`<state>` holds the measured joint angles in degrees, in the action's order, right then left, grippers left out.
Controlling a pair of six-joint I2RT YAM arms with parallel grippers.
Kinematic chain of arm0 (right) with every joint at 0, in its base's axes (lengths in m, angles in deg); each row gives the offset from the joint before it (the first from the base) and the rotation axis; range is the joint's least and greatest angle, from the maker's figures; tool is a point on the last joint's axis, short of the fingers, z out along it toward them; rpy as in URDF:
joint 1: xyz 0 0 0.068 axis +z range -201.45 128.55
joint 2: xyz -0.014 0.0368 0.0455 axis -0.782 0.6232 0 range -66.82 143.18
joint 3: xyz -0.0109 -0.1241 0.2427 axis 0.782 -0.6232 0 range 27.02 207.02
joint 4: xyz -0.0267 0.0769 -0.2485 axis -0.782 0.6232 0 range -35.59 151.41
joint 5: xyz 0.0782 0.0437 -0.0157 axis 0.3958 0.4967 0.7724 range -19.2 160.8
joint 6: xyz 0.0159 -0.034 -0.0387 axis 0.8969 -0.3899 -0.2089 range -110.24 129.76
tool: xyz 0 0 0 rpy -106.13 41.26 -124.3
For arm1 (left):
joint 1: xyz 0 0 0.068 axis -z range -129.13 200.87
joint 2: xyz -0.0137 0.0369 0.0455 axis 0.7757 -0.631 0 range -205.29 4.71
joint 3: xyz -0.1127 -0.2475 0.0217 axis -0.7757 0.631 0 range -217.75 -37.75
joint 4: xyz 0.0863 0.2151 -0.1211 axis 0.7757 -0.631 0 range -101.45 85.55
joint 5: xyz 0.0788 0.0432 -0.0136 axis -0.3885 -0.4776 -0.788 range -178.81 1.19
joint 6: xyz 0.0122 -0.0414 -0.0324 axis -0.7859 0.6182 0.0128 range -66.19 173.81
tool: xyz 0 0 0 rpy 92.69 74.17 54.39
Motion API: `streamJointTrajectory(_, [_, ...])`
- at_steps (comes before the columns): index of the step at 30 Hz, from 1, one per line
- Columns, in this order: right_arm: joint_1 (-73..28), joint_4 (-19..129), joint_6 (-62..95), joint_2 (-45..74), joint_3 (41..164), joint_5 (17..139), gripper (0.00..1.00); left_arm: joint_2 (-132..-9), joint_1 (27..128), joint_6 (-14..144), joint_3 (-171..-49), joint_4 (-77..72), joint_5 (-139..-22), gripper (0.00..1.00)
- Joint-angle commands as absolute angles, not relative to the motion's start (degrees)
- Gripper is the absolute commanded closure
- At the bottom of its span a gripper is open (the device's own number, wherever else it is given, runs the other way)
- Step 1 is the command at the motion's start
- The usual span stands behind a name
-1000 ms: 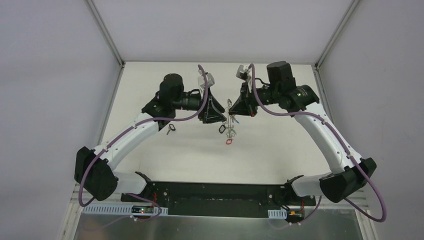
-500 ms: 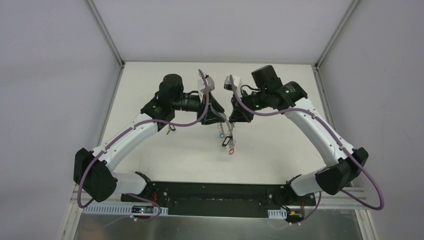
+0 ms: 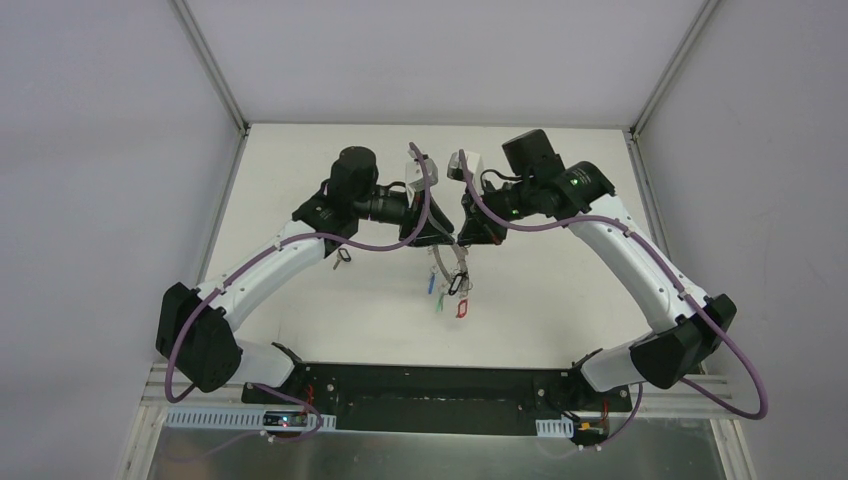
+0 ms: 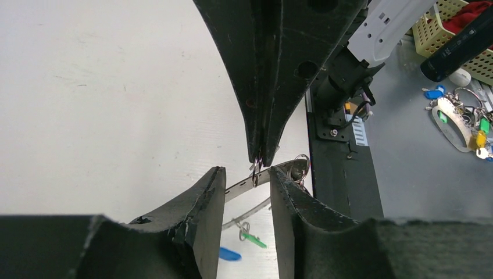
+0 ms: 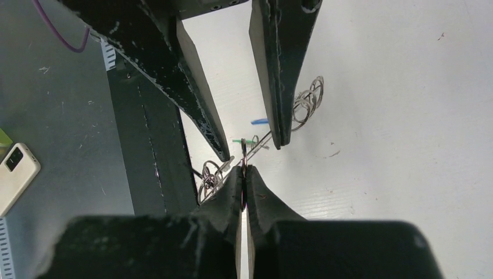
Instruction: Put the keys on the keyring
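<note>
The keyring [image 3: 455,268] hangs in the air between both grippers at mid-table. It is a thin grey metal hoop. A green tag [image 3: 438,302], a red tag [image 3: 462,310] and a blue tag [image 3: 431,284] dangle from it with small keys. My right gripper [image 5: 244,170] is shut on a small ring on the hoop. My left gripper [image 4: 246,171] faces it with jaws apart, and the band of the keyring [image 4: 238,189] crosses the gap between its fingers. Below hang the green tag [image 4: 254,238] and blue tag [image 4: 229,254]. One loose key [image 3: 344,256] lies on the table by the left arm.
Bunches of small rings [image 5: 308,104] hang on the hoop outside the left fingers. The black mounting plate [image 3: 430,385] runs along the near edge. Off the table are a yellow basket [image 4: 442,29], another bunch of keys [image 4: 459,119] and a phone [image 5: 17,168].
The right arm swung left and lowered the keyring. The left gripper hardly moved, and its jaws narrowed. The tags now hang lower.
</note>
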<state>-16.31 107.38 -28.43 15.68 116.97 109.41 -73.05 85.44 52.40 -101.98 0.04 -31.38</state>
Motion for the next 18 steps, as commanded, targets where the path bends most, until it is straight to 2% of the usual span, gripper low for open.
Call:
streamJointTrajectory(1, [-16.03, 106.46, -29.08, 15.64, 118.44, 112.10, 1.00, -73.23, 86.03, 51.21, -104.45, 1.82, -28.43, 0.68])
streamJointTrajectory(12, [-16.70, 105.30, -27.75, 15.47, 118.12, 113.19, 1.00, -73.60, 86.18, 52.18, -104.35, 2.18, -27.77, 1.00])
streamJointTrajectory(18, [-18.32, 102.77, -25.29, 14.82, 116.75, 114.99, 1.00, -73.44, 86.29, 54.51, -104.94, 1.31, -28.70, 1.00])
